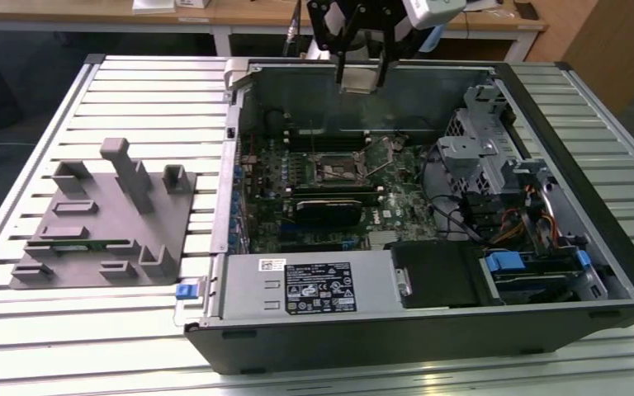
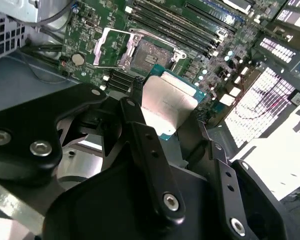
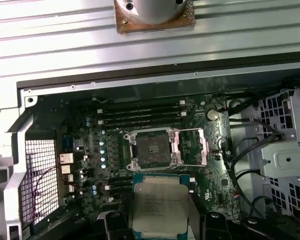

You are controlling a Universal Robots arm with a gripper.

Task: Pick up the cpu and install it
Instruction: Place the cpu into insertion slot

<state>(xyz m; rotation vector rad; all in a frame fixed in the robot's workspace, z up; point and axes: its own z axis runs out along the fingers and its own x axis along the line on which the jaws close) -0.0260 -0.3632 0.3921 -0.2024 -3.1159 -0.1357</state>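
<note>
"While the gripper (image 1: 361, 76) hangs high over the far side of the open case (image 1: 405, 338), where is the cpu (image 2: 167, 102)?"

"Clamped between the fingers (image 2: 145, 145) by two opposite edges, metal top toward the wrist cameras, clear of everything. In the first wrist view it appears beside the socket (image 3: 152, 147) rather than over it."

"So what worries you?"

"Mostly the grip. Only thin edges are pinched, so I judge that a jolt could tilt the chip or drop it onto the motherboard (image 1: 399, 194)."

"And the socket itself?"

"It lies open, its load frame (image 3: 192, 147) swung aside. If the chip comes down off-centre, or turned the wrong way, a corner could land on the contacts and bend them. In the second wrist view the chip looks skewed against the socket's edges, though the camera angle may cause that."

"Anything else nearby?"

"That frame sits just beside the opening; a finger could catch it. The grey fixture (image 1: 108, 214), at the exterior view's left, is well apart and no concern."
</note>
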